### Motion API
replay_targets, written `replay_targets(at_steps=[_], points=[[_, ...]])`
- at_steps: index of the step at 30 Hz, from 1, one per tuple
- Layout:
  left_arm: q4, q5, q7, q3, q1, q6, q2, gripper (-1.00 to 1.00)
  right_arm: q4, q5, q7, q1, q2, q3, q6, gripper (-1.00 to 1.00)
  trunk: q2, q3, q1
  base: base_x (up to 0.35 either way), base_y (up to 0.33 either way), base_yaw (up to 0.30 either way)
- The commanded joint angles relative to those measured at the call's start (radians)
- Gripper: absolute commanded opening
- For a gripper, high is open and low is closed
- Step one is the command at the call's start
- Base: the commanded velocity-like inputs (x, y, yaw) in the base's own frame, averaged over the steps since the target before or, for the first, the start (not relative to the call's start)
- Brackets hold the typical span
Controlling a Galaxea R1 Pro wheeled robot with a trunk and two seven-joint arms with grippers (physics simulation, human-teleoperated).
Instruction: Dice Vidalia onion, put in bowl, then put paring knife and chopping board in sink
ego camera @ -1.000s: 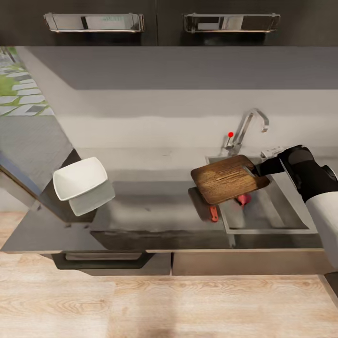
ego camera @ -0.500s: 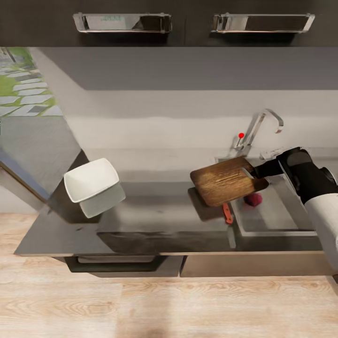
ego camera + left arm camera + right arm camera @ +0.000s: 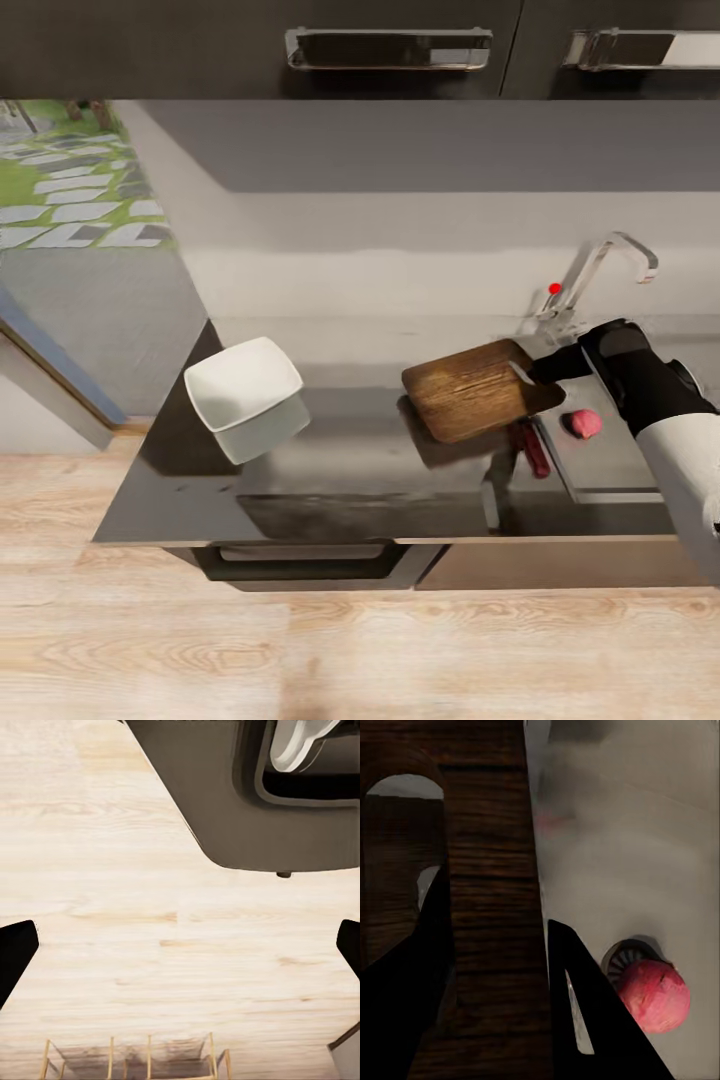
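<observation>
My right end effector (image 3: pixel 545 367) grips the chopping board (image 3: pixel 478 388) at its handle end; in the right wrist view (image 3: pixel 495 967) I see its two dark fingers closed on either side of the board's (image 3: pixel 484 870) thick edge, next to the slot handle. I hold the board lifted and roughly level, above the seam where the table (image 3: pixel 350 470) meets the sink (image 3: pixel 610 470), and it casts a shadow on the steel beneath.

Taking the sink as landmark: the board overhangs its left rim, reaching mostly over the table. The Vidalia onion (image 3: pixel 584 424) lies whole on the sink floor, just below and to the right of my right end effector; in the right wrist view the onion (image 3: pixel 654 995) rests against the drain opening, apart from the fingers. The paring knife (image 3: pixel 533 449) lies at the sink's left edge, partly under the board's near corner, its red handle showing. The chrome faucet (image 3: pixel 600 275) with its red knob (image 3: pixel 555 288) stands behind the sink. The bowl (image 3: pixel 243 396) sits on the table well to the left of the sink.

My left end effector (image 3: pixel 180 952) hangs spread wide over the pale wood floor (image 3: pixel 150 907), holding nothing, with only its dark fingertips (image 3: pixel 15 952) at the picture's edges.
</observation>
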Motion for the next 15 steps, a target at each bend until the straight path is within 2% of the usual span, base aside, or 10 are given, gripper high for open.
replay_targets(at_steps=[1,6,10,13,15], points=[[-0.001,0.001,-0.002,0.001,0.001,-0.001,0.0,1.0,-0.001,0.005,0.002,-0.001,0.003,0.003,0.004,-1.0,-0.002,-0.001,0.0,0.0,0.299,0.0],[-0.001,0.001,-0.001,0.0,0.001,-0.002,0.0,1.0,0.007,0.005,-0.028,-0.001,0.029,0.0,0.004,-1.0,-0.002,-0.001,0.0,0.0,0.284,0.0],[-0.001,0.001,-0.001,0.0,0.001,-0.002,0.0,1.0,0.017,0.004,-0.054,-0.002,0.052,-0.009,0.004,-1.0,-0.002,-0.001,0.0,0.0,0.143,0.0],[-0.001,0.001,-0.001,0.0,0.001,-0.002,0.0,1.0,0.02,0.004,-0.087,-0.002,0.068,-0.037,0.004,-1.0,-0.002,-0.001,0.0,0.0,0.043,0.0],[-0.001,0.001,-0.001,0.0,0.001,-0.002,0.0,1.0,0.021,0.004,-0.114,-0.001,0.078,-0.072,0.004,-1.0,-0.002,-0.001,0.0,0.0,0.02,0.0]])
